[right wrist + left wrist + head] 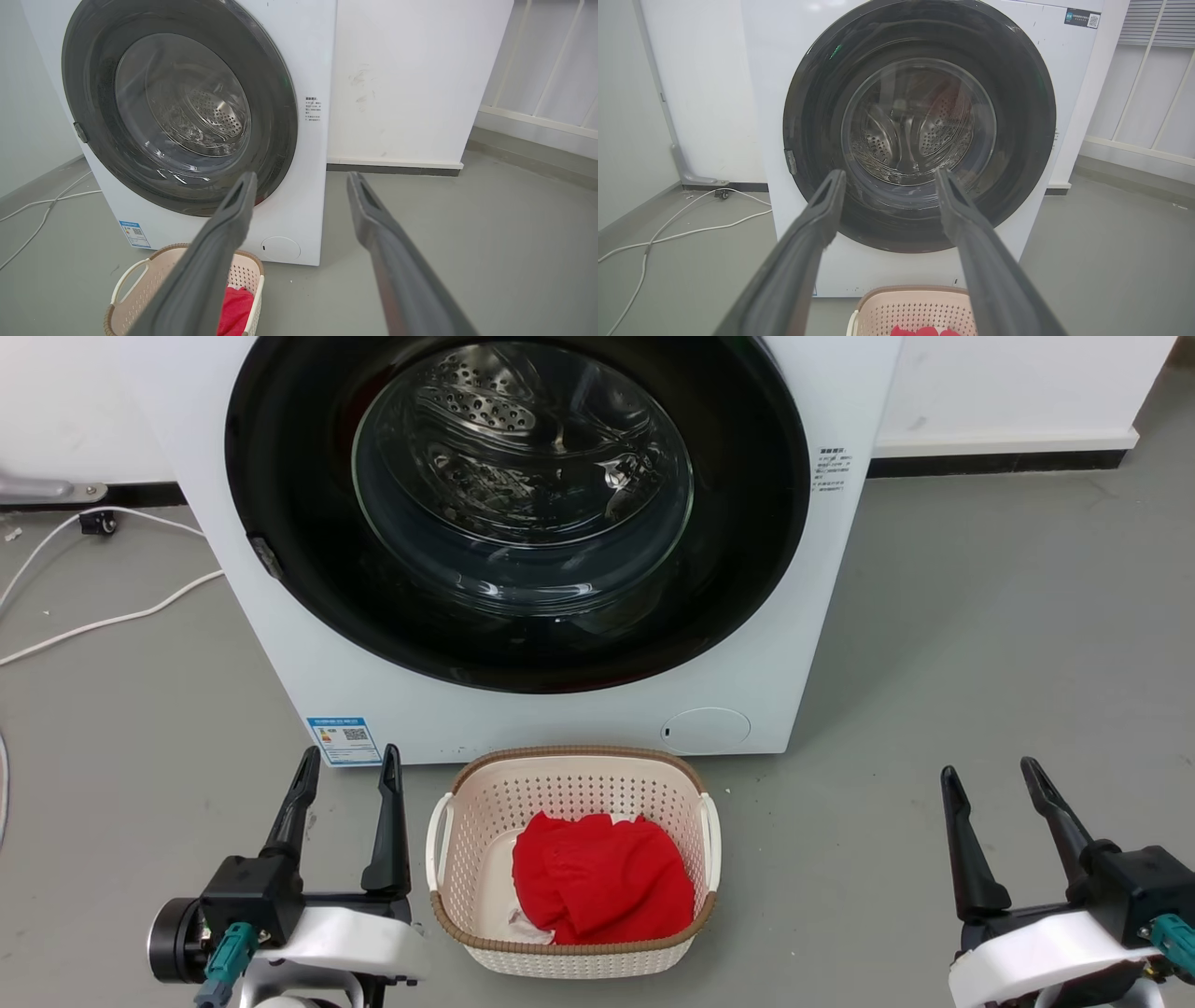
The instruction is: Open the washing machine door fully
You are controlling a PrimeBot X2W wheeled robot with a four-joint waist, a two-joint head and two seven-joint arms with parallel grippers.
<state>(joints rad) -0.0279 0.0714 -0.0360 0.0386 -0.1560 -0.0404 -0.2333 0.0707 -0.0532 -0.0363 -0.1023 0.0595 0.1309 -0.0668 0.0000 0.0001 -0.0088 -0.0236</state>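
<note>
No progress is judged made: the washing machine door is seen shut flush on the washing machine, and the left end effector and right end effector are held spread, empty, well short of it.

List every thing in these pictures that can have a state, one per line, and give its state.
Large round glossy black washing machine door: shut against the white washing machine.
Small round white cap low on the machine's front: closed.
Cream perforated plastic basket: upright, holding red cloth.
Left pincer: open, empty.
Right pincer: open, empty.
</note>
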